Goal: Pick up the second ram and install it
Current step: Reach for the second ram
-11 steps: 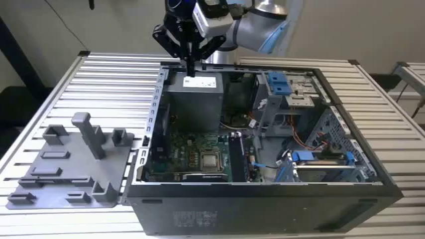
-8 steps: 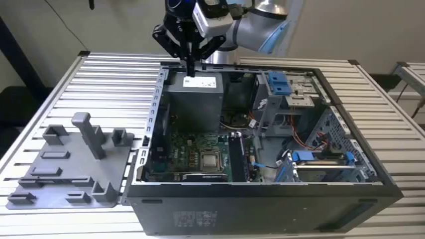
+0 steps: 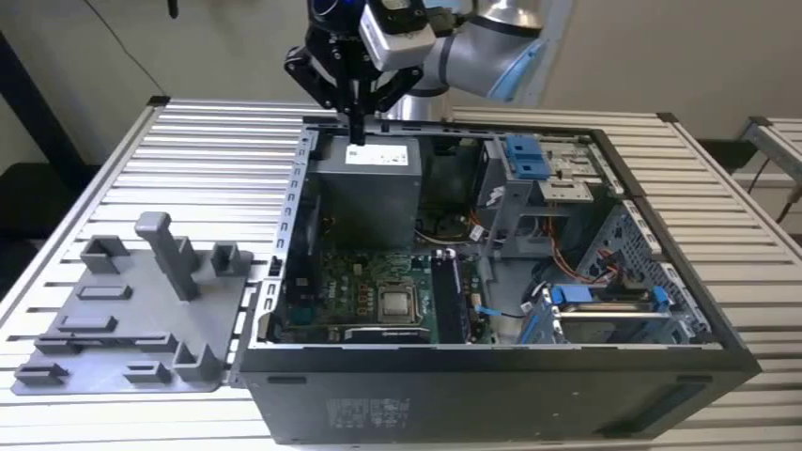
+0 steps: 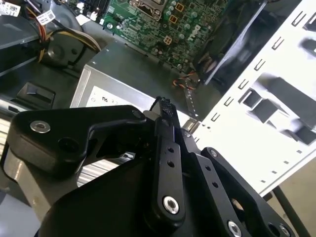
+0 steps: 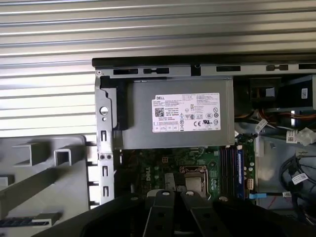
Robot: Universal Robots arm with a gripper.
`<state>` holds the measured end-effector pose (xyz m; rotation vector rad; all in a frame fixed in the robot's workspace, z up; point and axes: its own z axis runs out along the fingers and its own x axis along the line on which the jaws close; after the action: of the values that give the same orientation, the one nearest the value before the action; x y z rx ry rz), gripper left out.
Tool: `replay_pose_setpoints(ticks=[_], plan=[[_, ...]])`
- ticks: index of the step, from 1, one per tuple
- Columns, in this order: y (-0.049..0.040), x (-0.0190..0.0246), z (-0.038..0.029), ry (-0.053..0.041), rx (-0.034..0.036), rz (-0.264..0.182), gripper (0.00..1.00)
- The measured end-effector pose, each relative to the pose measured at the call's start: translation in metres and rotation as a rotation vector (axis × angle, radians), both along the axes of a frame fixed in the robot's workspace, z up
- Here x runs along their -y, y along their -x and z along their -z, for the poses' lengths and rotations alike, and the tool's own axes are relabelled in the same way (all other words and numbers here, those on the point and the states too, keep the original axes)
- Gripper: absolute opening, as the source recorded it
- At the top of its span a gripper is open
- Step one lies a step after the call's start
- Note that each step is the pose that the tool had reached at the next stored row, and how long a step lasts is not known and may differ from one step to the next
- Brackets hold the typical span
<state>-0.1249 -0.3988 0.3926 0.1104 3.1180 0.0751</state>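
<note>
Second ram [image 5: 231,165]: judged to be the stick in the grey holder, left of the computer case.
Handling: light, stiff, fragile; best pinched by its long edges, clear of chips and contacts.
Gripper [image 3: 357,136]: fingers pressed together, nothing between them, above the power supply [image 5: 173,116] at the case's far edge.
Views: the first wrist view showed the slots plainly; the exterior view showed the grey holder [image 3: 126,310].
</note>
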Motion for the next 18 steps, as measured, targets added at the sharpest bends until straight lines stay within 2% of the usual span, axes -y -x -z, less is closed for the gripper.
replay_pose_setpoints(ticks=[18], plan=[[0.0217, 0.0, 0.0, 0.0, 0.0, 0.0, 0.11]])
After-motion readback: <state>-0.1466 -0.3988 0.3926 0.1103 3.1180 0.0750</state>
